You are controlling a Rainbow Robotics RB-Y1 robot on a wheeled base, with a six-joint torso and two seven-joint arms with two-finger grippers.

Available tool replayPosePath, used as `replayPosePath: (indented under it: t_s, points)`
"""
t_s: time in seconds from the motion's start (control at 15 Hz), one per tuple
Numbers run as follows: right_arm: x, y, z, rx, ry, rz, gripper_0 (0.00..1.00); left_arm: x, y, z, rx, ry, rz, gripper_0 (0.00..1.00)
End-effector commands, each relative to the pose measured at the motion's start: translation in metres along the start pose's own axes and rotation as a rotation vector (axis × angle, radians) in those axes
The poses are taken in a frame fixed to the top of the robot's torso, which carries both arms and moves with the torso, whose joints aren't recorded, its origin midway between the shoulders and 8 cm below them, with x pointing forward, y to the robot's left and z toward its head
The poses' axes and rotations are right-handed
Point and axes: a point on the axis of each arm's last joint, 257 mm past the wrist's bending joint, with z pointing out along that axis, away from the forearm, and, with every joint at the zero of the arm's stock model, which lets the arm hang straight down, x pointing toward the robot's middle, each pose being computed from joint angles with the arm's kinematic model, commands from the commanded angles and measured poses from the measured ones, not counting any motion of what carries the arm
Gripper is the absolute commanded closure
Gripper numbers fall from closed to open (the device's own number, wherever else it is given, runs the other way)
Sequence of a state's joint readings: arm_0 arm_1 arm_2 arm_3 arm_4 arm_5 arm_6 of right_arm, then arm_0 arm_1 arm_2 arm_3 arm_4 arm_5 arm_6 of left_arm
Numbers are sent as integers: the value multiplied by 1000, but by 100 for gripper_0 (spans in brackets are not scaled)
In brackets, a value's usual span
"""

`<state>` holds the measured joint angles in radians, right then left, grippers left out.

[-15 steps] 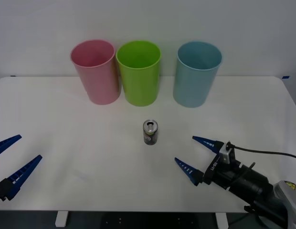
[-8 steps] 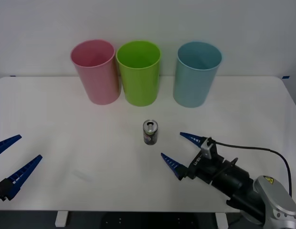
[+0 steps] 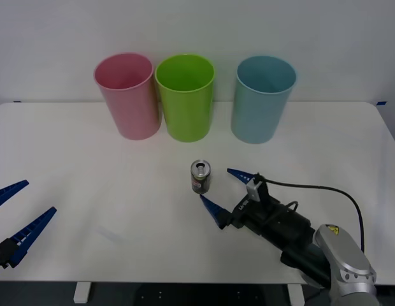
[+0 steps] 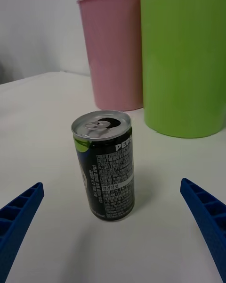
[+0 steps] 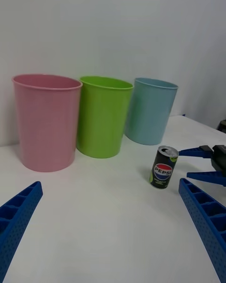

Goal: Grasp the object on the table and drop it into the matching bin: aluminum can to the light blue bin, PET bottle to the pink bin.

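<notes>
Jaws apart, right gripper [image 3: 222, 191] advanced, now just beside aluminum can [image 3: 201, 176]; left gripper [image 3: 16, 215] open, unmoved.

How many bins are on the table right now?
3, in a row along the table's far side: the pink bin on the robot's left, a lime green bin touching it in the middle, and the light blue bin apart on the right. None seems hidden.

Open table [image 3: 121, 185] around can [image 3: 201, 176]
</notes>
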<state>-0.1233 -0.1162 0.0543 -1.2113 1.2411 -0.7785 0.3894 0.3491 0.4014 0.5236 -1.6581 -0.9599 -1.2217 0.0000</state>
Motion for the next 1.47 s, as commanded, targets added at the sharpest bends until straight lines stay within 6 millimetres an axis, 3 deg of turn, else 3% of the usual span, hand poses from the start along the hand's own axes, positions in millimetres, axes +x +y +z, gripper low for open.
replayPosePath:
  t_s: [0.07,0.8,1.2,1.27,1.33,1.4,1.47]
  points:
    - [-2,0,11,13,11,-13,0,0,0,0,0,0,0,0]
    - [3,0,73,13,61,21,0,0,0,0,0,0,0,0]
    - [5,-4,72,30,64,24,0,0,0,0,0,0,0,0]
    - [5,-4,72,33,64,25,19,0,0,0,0,0,0,0]
    - [5,-4,72,33,61,28,77,0,0,0,0,0,0,0]
    - [5,-6,71,35,61,27,99,0,0,0,0,0,0,0]
    - [4,-6,71,38,59,30,100,0,0,0,0,0,0,0]
